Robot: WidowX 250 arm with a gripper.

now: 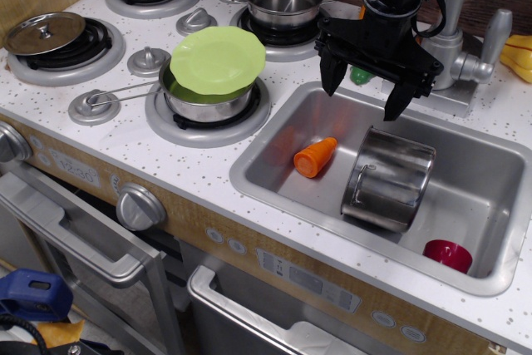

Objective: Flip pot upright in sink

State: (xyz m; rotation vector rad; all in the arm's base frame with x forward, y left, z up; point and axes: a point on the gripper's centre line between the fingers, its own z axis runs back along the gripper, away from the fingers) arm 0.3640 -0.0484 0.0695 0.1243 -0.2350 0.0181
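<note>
My gripper (363, 93) hangs with its jaws spread and empty just above the far rim of the sink (274, 160), and the pot (389, 178) lies tilted on the sink floor right below it. I judge the pot light, stiff and slick, so I'd pinch its rim or the wire handle. Left of the pot lies an orange carrot (315, 157); a red cup (447, 254) sits toward the sink's near-right corner.

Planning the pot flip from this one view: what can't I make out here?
- Pot: its inside is not visible; only its side wall shows.
- Sink: floor behind the pot is hidden.
- End effector: arm above is cut off by the top edge.
- Red cup: partly hidden by the sink's front rim.
</note>
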